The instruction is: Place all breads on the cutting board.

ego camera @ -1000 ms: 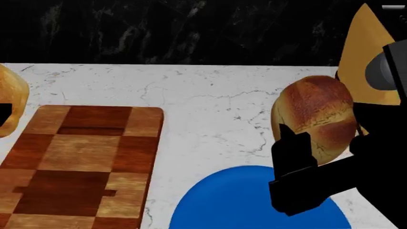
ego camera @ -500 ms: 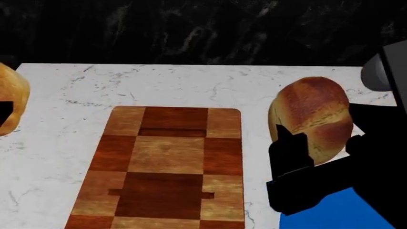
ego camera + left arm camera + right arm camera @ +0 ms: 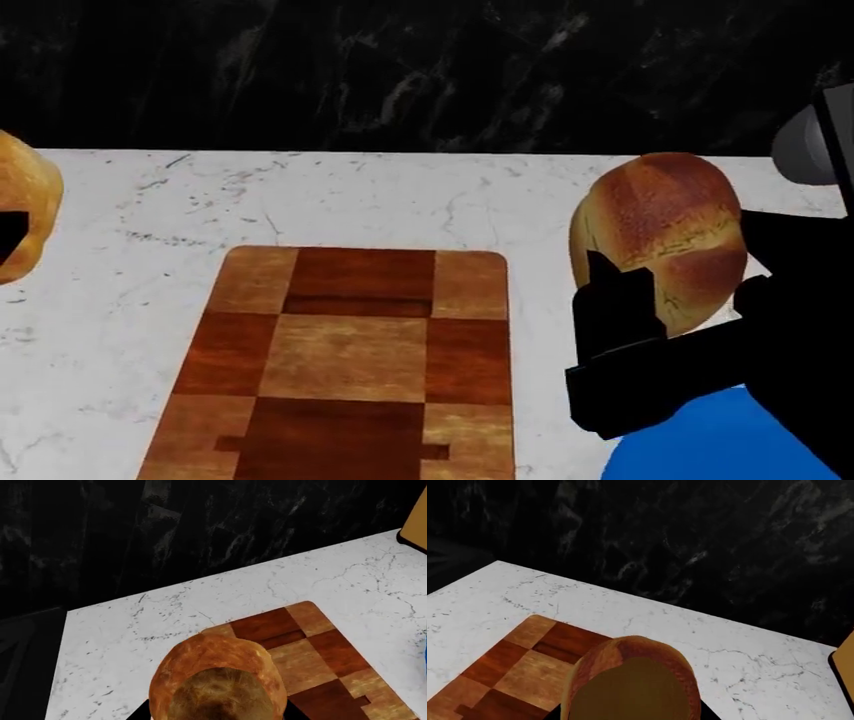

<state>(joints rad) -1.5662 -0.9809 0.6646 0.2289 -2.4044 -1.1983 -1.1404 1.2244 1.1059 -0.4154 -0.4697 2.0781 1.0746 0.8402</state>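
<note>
Breads were both held in the air, one (image 3: 663,240) pinched by the right tool (image 3: 667,300) and one (image 3: 217,680) by the left tool (image 3: 11,235), beside the cutting board (image 3: 347,360) on the table (image 3: 147,250).

cutting board (image 3: 347,360) top bare | blue plate (image 3: 721,440) beside its right edge
</note>
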